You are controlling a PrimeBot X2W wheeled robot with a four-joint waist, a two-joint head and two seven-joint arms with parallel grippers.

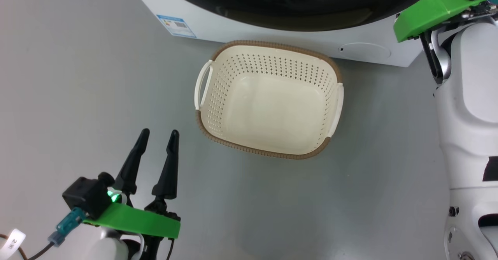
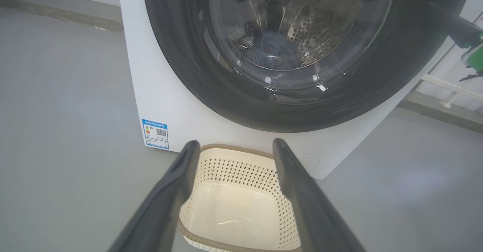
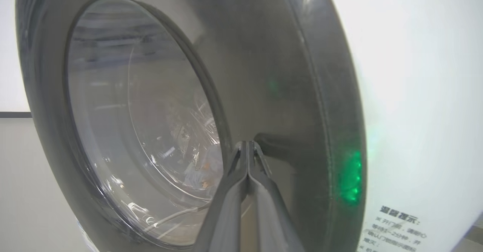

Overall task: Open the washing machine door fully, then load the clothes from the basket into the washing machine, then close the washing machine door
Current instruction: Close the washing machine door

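Note:
The cream perforated basket (image 1: 233, 81) stands on the floor in front of the white washing machine (image 1: 241, 30) with nothing in it. The washing machine door (image 2: 177, 56) lies flat against the machine's front. Through its glass, blue clothes (image 2: 275, 50) lie in the steel drum. My right gripper (image 3: 247, 143) is shut on nothing, and its tips touch the door's glossy black rim (image 3: 320, 93) at the door's right side. My left gripper (image 1: 159, 133) hangs open and holds nothing, well above the floor to the left of the basket (image 2: 241, 169), pointing at the machine.
A blue label sticker (image 1: 176, 25) and a round service flap (image 1: 363, 51) mark the machine's lower front. My white right arm is right of the basket. Bare grey floor (image 1: 78, 77) stretches to the left.

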